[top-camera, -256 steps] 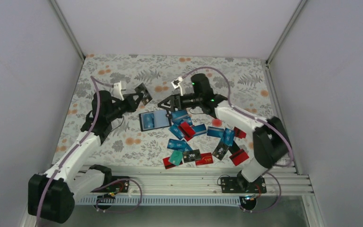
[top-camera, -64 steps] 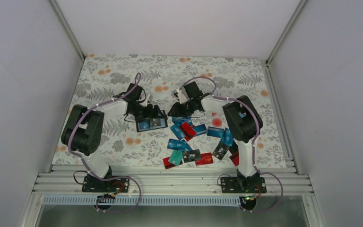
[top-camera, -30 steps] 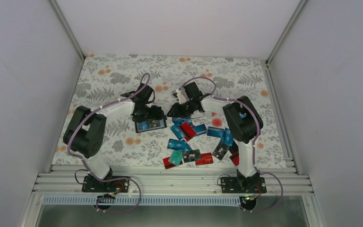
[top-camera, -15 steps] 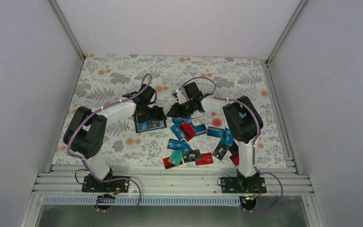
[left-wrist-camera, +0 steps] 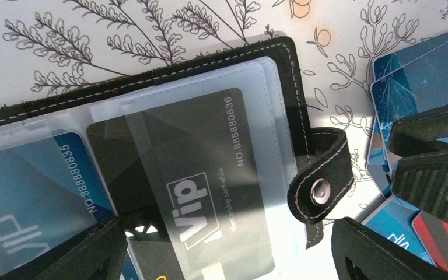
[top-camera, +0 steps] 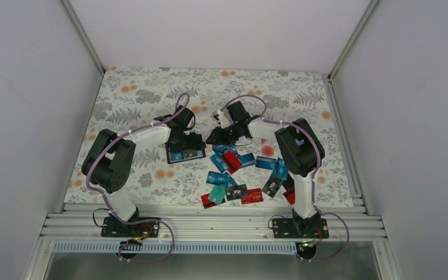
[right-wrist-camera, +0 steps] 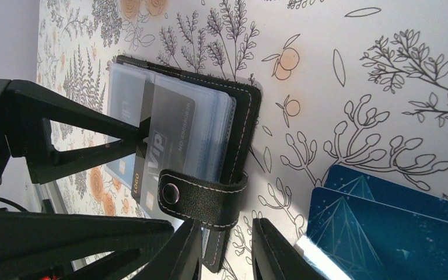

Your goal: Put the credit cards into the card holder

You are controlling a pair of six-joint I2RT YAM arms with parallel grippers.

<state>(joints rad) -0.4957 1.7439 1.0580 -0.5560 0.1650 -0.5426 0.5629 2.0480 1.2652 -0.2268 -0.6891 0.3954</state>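
The card holder (left-wrist-camera: 289,76) lies open on the flowered cloth, its snap strap (left-wrist-camera: 321,188) curled over the right edge. A black VIP card (left-wrist-camera: 192,175) sits partly inside a clear sleeve, and a blue card (left-wrist-camera: 29,192) fills the sleeve beside it. My left gripper (left-wrist-camera: 226,245) is open and straddles the holder (top-camera: 185,154), with one fingertip (right-wrist-camera: 143,131) on the black card. My right gripper (right-wrist-camera: 227,256) stands narrowly open at the holder's strap edge (right-wrist-camera: 239,175), with cloth showing between its fingers. The loose credit cards (top-camera: 233,169) lie to the right and nearer.
Two blue cards (right-wrist-camera: 385,221) lie just right of my right gripper (top-camera: 216,139). More red, teal and black cards (top-camera: 239,193) are scattered toward the near rail (top-camera: 210,224). Enclosure walls stand on both sides.
My left arm has shifted slightly right over the card holder. The right arm has come down, and the loose cards have not moved.
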